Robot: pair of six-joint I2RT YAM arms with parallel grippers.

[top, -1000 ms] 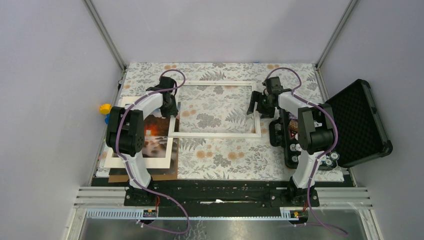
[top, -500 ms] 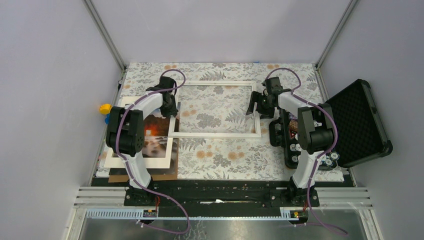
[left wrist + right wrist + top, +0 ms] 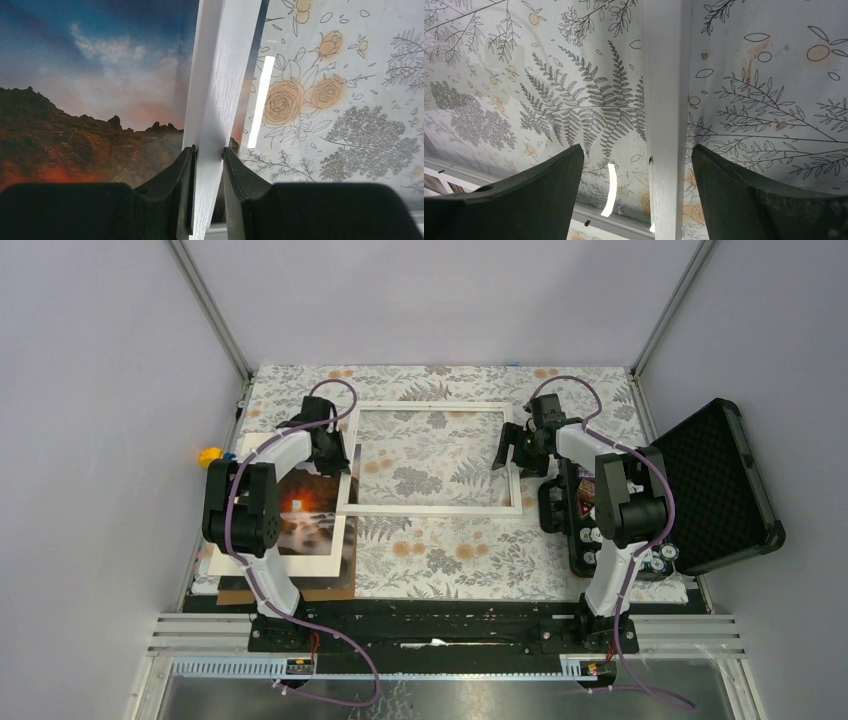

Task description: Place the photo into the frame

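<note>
At the left of the worktop (image 3: 450, 550): left pincer (image 3: 207, 150) is now clamped on the frame (image 3: 220, 75).
The jaws have just narrowed onto the white left rail and the arm has swung left; the frame looks unmoved. Right pincer (image 3: 637, 150) gapes wide astride the right rail, gripping nothing. Photo (image 3: 75, 100) lies left of the frame, seemingly overlapped by that rail. Next is probably opening the left pincer to let go of the rail.

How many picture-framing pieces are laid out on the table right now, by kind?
frame: 1
photo: 1
white mat: 1
brown backing board: 1
Total: 4
</note>
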